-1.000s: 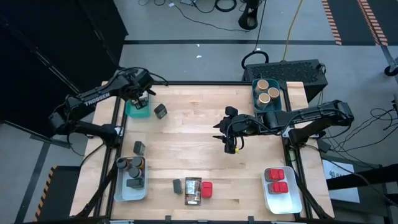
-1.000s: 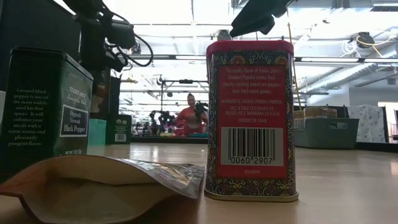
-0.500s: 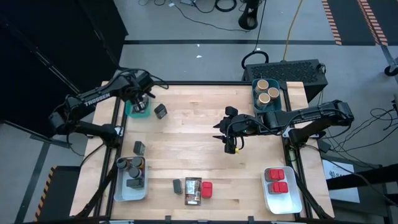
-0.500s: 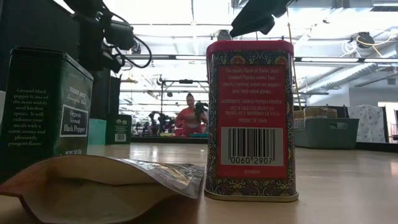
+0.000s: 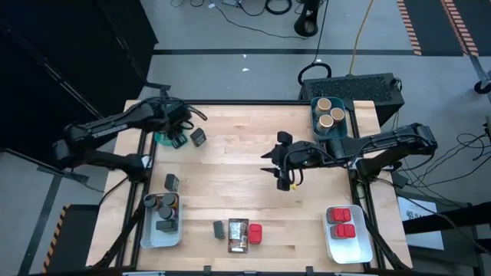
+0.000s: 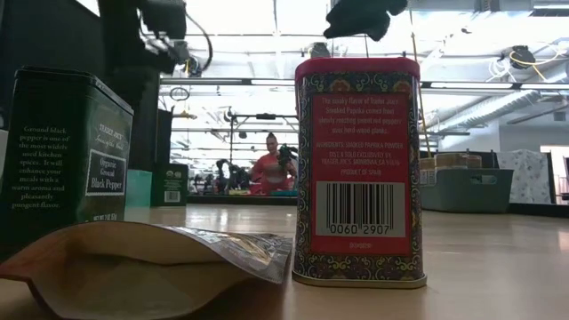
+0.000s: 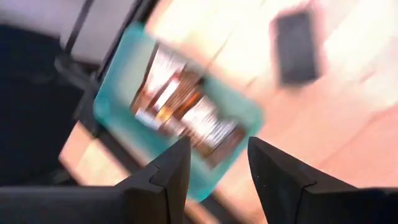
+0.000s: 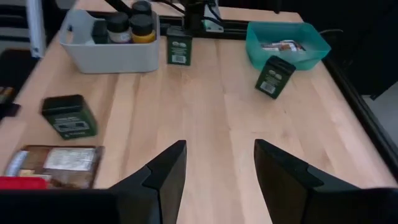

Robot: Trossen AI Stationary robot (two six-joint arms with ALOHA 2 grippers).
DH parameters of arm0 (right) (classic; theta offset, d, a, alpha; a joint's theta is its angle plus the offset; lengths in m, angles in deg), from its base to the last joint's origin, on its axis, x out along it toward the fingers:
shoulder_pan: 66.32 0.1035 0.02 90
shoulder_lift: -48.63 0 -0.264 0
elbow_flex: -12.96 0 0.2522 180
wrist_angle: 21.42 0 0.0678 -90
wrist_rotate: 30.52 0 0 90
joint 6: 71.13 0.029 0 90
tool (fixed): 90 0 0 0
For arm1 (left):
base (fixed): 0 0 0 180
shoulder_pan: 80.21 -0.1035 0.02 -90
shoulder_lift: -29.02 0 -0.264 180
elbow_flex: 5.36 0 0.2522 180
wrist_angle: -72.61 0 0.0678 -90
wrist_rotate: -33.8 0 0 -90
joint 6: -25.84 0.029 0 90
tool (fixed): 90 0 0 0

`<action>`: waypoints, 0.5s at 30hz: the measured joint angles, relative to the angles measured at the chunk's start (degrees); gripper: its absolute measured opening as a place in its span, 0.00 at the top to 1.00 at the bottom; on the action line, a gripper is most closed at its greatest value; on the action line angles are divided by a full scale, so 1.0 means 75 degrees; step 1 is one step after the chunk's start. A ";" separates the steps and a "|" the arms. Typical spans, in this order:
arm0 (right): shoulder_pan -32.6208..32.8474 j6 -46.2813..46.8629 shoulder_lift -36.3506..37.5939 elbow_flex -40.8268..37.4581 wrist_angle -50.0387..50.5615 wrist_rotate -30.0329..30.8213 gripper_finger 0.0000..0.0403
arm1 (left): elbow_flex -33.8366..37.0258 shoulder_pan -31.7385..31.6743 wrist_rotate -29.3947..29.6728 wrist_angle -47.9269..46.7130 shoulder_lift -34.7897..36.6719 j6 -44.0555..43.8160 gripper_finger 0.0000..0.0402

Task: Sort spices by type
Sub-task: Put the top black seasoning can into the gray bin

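Left gripper (image 5: 178, 139) above the teal bin (image 5: 163, 139), at ten o'clock on the surface (image 5: 230, 176).
Its fingers stand apart, empty, over a packet (image 7: 183, 112); right gripper (image 5: 287, 181), centre, open, holds nothing.

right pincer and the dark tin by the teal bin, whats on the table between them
Bare wood only. In the high view nothing lies between the right pincer and the dark tin; the right wrist view shows that stretch bare too.

Robotics lab / industrial workshop: wooden bench (image 5: 245, 169) on a black metal frame, grey concrete floor (image 5: 230, 27) with loose cables (image 5: 261, 8) and hazard striping (image 5: 410, 23), open hall behind with ceiling strip lights (image 6: 249, 40), more workstations, and a person in red (image 6: 269, 167).
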 joint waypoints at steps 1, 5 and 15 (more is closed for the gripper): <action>0.0061 0.0095 0.0022 0.0000 0.0020 -0.0004 0.58 | 0.0000 0.0265 0.0000 0.0128 0.0152 -0.0237 0.60; 0.0341 0.0646 0.0158 0.0000 0.0409 0.0579 0.58 | -0.0003 0.1349 0.0000 0.0780 0.0672 -0.0767 0.60; 0.0866 0.2085 0.0174 0.0000 0.1843 0.1331 0.58 | -0.0009 0.2693 0.0033 0.2342 0.0640 -0.0689 0.60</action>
